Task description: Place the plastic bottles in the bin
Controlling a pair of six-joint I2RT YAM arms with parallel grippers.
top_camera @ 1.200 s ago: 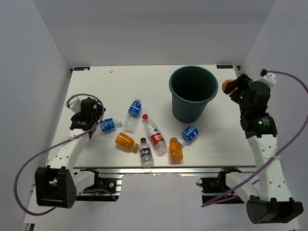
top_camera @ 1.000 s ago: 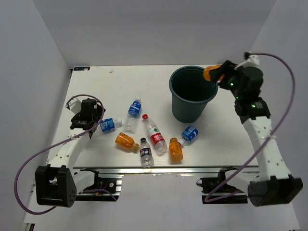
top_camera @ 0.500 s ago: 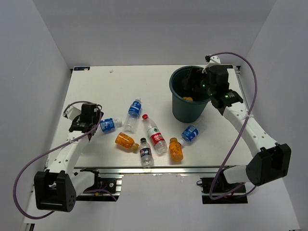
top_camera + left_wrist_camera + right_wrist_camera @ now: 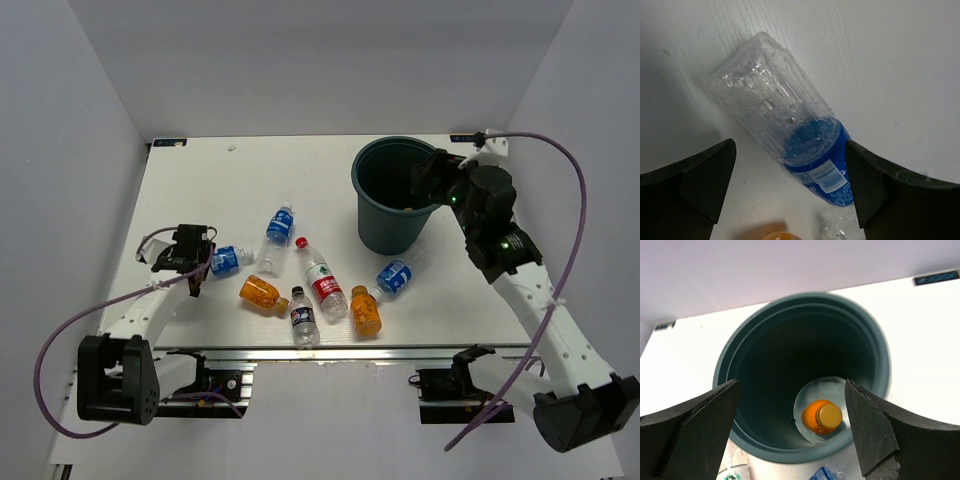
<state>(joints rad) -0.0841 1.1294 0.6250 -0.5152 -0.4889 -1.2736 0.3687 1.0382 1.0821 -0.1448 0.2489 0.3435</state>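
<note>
Presently I see the right gripper wide and empty above the bin, with one orange bottle inside. The left gripper hangs wide over a clear bottle lying on the worktop.

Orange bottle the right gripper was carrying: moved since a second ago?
Yes. The orange bottle went from right of the bin to inside it, on its floor.
</note>
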